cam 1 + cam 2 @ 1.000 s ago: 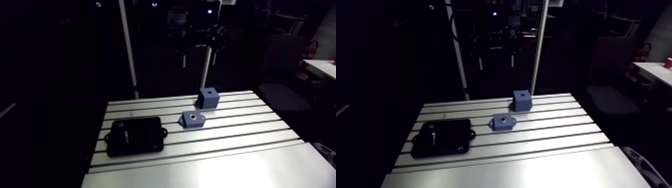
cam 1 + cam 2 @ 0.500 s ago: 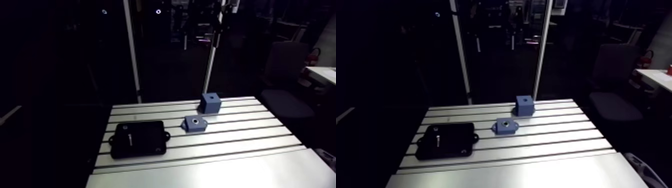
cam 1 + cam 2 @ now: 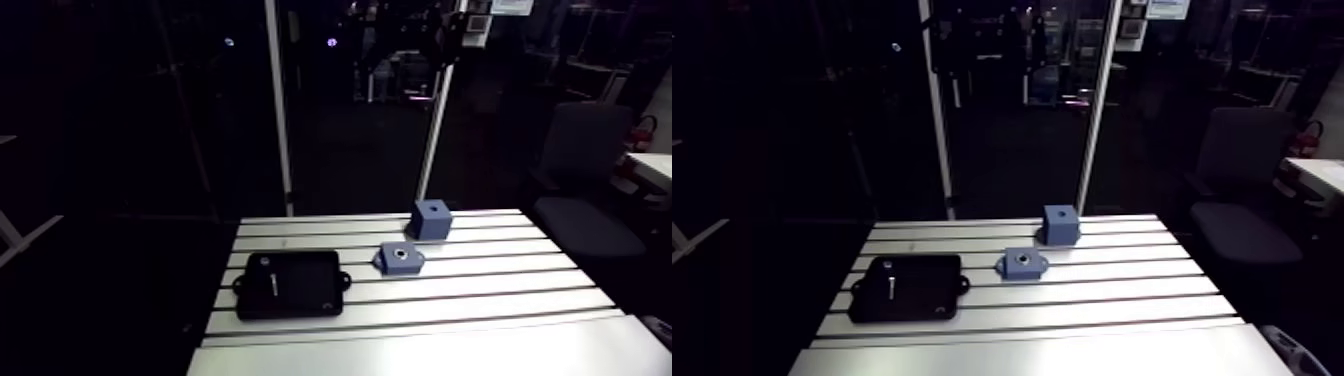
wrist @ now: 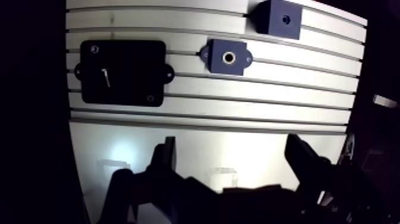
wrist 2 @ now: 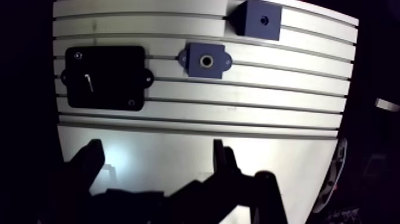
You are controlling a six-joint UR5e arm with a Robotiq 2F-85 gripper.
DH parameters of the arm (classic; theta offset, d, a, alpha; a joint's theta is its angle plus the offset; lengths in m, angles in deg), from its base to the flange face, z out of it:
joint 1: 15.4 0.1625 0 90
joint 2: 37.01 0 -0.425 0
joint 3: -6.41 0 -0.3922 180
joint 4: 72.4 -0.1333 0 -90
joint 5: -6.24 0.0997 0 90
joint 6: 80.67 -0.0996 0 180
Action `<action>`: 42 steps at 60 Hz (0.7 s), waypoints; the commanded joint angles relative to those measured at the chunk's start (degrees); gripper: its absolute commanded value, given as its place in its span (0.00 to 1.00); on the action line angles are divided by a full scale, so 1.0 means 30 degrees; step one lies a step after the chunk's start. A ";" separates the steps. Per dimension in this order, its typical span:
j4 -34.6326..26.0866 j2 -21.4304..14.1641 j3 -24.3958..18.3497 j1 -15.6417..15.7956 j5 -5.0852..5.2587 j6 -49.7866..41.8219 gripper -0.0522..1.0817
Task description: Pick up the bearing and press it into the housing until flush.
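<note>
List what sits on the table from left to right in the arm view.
Black flat case → low blue flanged block with a centre hole → blue cube with a hole on top.

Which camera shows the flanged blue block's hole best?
The wrist view: it looks straight down on the flanged blue block, so its centre hole shows round. The arm view shows it small and slanted, the hole a dark dot.

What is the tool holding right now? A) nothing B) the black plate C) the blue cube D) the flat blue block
A: the tool has its fingers apart over bare table, while the blue cube, black plate and flat blue block lie ahead of it, untouched.
</note>
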 commanded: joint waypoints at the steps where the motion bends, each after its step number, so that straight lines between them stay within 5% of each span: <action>1: 0.0019 -0.0108 0.0092 0.0047 -0.0013 -0.0016 0.05; 42: 0.0133 0.0278 0.0030 0.0076 0.0192 -0.0074 0.05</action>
